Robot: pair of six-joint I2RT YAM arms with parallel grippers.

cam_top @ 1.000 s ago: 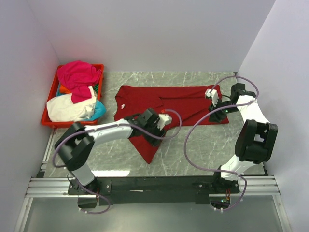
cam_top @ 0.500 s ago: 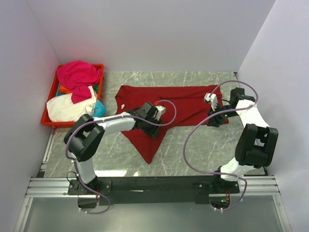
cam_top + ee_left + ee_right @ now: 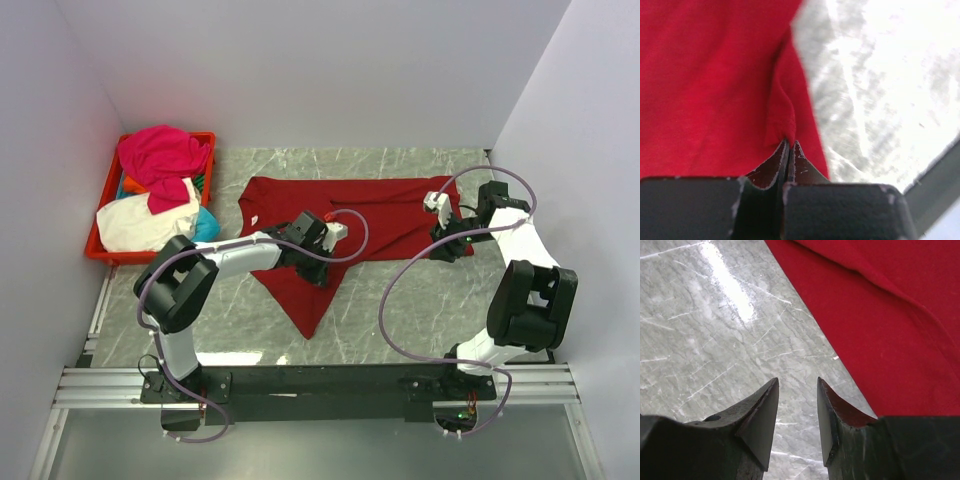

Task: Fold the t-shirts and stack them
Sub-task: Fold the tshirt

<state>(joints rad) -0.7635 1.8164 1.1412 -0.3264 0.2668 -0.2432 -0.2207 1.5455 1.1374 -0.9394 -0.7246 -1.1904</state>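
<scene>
A large dark red t-shirt (image 3: 385,212) lies spread on the marble table, one flap trailing toward the near edge. My left gripper (image 3: 330,236) sits at the shirt's middle, shut on a pinched ridge of its cloth (image 3: 782,112) right beside the shirt's edge; the left gripper's (image 3: 789,142) tips meet on that fold. My right gripper (image 3: 441,238) hovers at the shirt's right end, open, and in its wrist view the right gripper (image 3: 797,382) frames bare marble, with the red cloth (image 3: 900,315) just to its right. More t-shirts, magenta (image 3: 160,152), cream-white (image 3: 140,225) and cyan (image 3: 206,230), are piled at the left.
A red plastic crate (image 3: 100,250) holding the piled shirts stands at the back left against the wall. White walls close in the left, back and right sides. A metal rail (image 3: 300,385) carrying both arm bases runs along the near edge.
My left gripper moved a little toward the back over the shirt, then shut on a fold of the red cloth. The right gripper shifted slightly and stays open.
</scene>
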